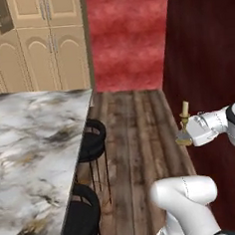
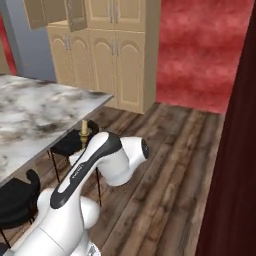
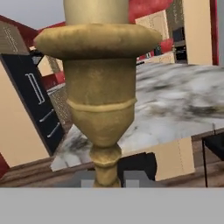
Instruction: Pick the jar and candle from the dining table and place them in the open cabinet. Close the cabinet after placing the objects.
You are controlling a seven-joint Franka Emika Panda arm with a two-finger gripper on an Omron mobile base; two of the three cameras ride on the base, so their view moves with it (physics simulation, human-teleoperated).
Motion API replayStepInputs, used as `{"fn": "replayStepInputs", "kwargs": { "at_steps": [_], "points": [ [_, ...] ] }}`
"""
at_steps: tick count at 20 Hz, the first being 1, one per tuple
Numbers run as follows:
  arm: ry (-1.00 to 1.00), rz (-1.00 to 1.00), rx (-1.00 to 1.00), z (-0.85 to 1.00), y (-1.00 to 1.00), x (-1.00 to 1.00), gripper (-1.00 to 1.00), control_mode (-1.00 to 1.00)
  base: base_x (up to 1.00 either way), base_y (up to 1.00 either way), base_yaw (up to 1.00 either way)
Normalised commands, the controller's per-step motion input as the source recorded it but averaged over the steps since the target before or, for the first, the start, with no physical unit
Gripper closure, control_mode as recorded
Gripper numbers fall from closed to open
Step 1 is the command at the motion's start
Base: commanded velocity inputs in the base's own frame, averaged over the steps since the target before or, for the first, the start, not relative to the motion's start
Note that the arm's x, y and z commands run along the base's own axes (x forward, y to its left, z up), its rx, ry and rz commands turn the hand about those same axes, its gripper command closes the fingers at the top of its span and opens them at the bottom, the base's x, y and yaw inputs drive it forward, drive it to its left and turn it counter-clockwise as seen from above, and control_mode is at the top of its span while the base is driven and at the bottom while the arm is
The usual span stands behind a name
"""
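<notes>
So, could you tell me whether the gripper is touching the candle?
Touching: in the hand view the gripper fingertips press either side of the candle holder's stem.

The white arm is folded up tight, elbow bulging low in the left base view, forearm reaching out level over the floor, off the dining table's (image 1: 37, 146) edge. The gripper (image 1: 184, 132) sits at the end of that forearm, jaws nearly together and clamped on the stem of the candle (image 1: 185, 115), which stands upright in the grip. In the hand view the two finger tips (image 3: 132, 178) press either side of the brass stem, just above its base.
</notes>
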Motion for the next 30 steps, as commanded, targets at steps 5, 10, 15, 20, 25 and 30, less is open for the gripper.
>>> {"fn": "replayStepInputs", "kwargs": {
  "at_steps": [5, 10, 15, 20, 25, 30],
  "points": [
    [0.00, 0.00, 0.00, 0.00, 0.00, 0.00, 1.00, 1.00, 0.38, -0.46, 0.42],
    [0.00, 0.00, 0.00, 0.00, 0.00, 0.00, 1.00, 1.00, 0.13, -0.68, 0.37],
    [0.00, 0.00, 0.00, 0.00, 0.00, 0.00, 1.00, 1.00, 0.10, -0.71, 0.37],
    [0.00, 0.00, 0.00, 0.00, 0.00, 0.00, 1.00, 1.00, 0.17, -0.77, 0.34],
    [0.00, 0.00, 0.00, 0.00, 0.00, 0.00, 1.00, 1.00, 0.33, -0.85, 0.28],
    [0.00, 0.00, 0.00, 0.00, 0.00, 0.00, 1.00, 1.00, 0.49, -0.83, 0.26]
  ]
}}
